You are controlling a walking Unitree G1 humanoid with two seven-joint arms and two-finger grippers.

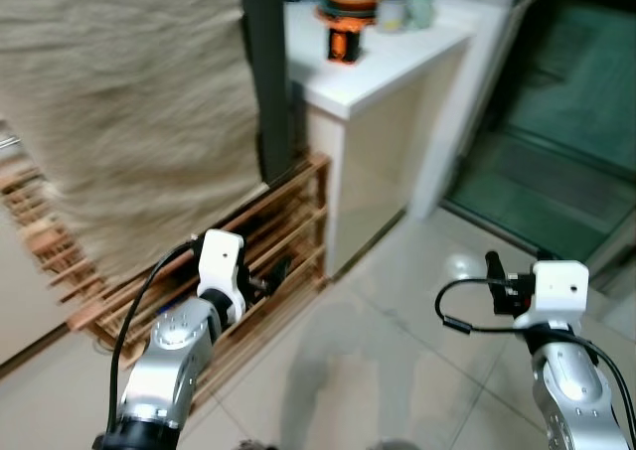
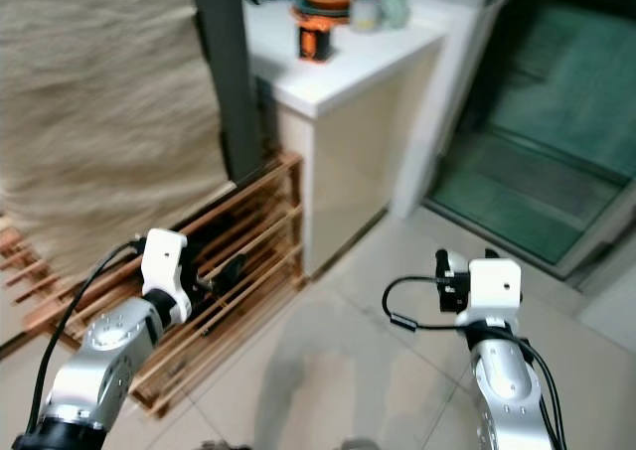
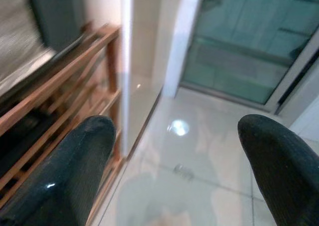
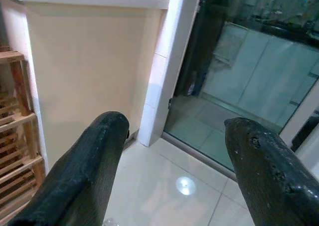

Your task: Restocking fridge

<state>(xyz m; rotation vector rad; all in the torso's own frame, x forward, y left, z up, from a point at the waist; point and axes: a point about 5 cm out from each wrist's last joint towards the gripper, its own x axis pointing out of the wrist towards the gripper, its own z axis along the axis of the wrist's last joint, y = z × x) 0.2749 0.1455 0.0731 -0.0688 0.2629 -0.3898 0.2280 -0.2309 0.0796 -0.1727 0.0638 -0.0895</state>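
Note:
An orange and black can stands on a white counter at the far middle, beside a stack of bowls and two pale cups. My left gripper is held low in front of a wooden slatted rack; its fingers are open with nothing between them. My right gripper hovers over the tiled floor to the right, open and empty too, and its wrist view looks past the fingers at the counter's cream side panel.
A coarse beige cloth hangs on the left above the rack, next to a dark upright post. Dark greenish glass doors stand on the right behind a floor track. Glossy pale tiles lie between my arms.

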